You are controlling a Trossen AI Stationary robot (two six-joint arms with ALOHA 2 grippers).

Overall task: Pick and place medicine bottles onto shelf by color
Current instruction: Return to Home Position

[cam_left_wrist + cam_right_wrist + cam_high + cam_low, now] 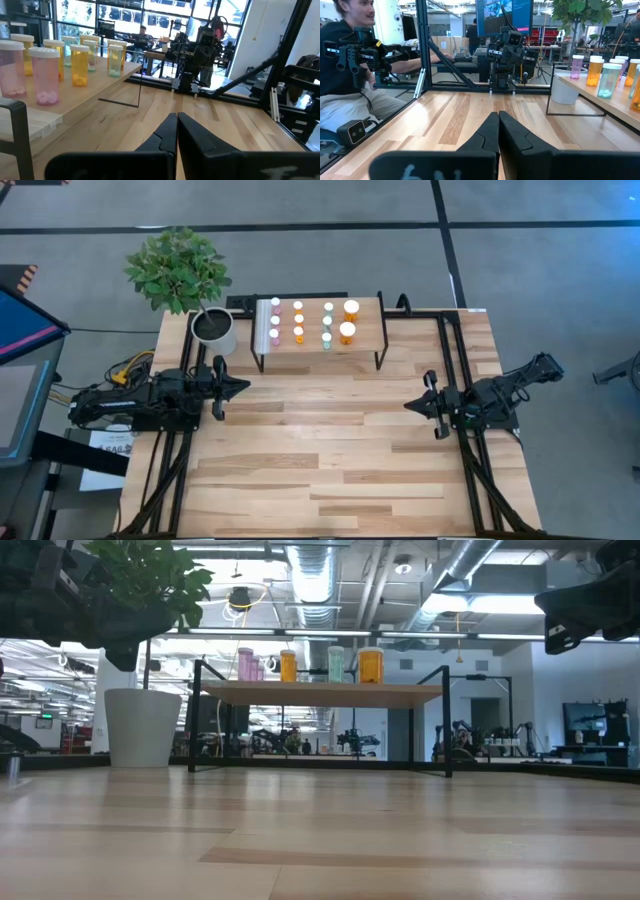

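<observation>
Left end effector [236, 387]: fingers pressed together, pinching nothing; raised over the left side of the desk [330, 460], pointing across toward the other arm, near the front of the white plant pot [214, 330].
Right end effector [412, 406]: fingers pressed together, pinching nothing; over the desk's right side, pointing toward the left arm, well apart from the shelf.
Shelf [368, 342]: at the far middle of the desk, just beside the plant pot, with the pale strip along the edge nearest the pot.
Medicine bottles: all upright on the shelf top, ranged in columns by colour.
Pink bottles [275, 320]: column nearest the strip and the pot.
Small orange bottles [298, 319]: next column along.
Teal bottles [327, 322]: third column.
Large orange bottles [347, 332]: two with wide white caps, one behind the other, at the end farthest from the pot.
Person [345, 75]: seated beyond the desk's edge, seen in the right wrist view.
</observation>
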